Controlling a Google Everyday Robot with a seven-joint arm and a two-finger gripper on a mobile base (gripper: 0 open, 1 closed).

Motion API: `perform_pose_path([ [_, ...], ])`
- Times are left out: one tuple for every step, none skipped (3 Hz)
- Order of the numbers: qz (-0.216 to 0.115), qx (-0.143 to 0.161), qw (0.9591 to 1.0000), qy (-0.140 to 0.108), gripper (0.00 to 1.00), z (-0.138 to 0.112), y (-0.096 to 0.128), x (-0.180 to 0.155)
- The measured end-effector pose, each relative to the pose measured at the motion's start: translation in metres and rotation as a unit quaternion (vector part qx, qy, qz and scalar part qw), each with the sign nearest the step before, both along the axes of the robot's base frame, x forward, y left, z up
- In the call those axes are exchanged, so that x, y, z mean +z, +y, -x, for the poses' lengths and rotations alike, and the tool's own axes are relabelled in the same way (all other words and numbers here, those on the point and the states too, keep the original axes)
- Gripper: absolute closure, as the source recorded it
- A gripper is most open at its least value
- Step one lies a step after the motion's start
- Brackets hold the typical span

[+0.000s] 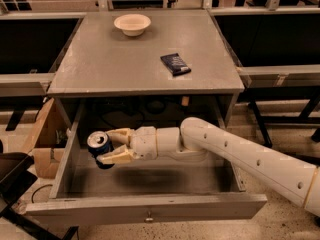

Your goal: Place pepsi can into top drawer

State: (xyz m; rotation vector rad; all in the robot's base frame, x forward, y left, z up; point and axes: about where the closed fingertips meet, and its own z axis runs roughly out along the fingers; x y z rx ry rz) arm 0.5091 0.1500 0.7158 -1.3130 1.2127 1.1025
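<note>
The pepsi can (pixel 99 147) is dark blue with a silver top and is upright. My gripper (pixel 109 145) is starting to open around the pepsi can, with one cream finger behind it and one in front. It has the can inside the open top drawer (pixel 150 208), near the drawer's left wall and a little above the grey bottom. The drawer's front panel has a small metal knob (pixel 148 217). My white arm (pixel 240 156) reaches in from the right over the drawer.
A cream bowl (pixel 132 23) and a flat dark-blue snack packet (pixel 175 64) lie on the grey tabletop (pixel 100 59) above the drawer. A cardboard box (pixel 44 144) stands on the floor at the left. Dark benches flank the table.
</note>
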Motion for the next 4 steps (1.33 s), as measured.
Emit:
perform_pose_path([
  [0.000,0.000,1.0000,0.000,0.57,0.0000,0.0000,0.0000],
  [0.000,0.000,1.0000,0.000,0.35,0.0000,0.0000,0.0000],
  [0.000,0.000,1.0000,0.000,0.11,0.0000,0.0001,0.0000],
  [0.000,0.000,1.0000,0.000,0.00,0.0001,0.0001,0.0000],
])
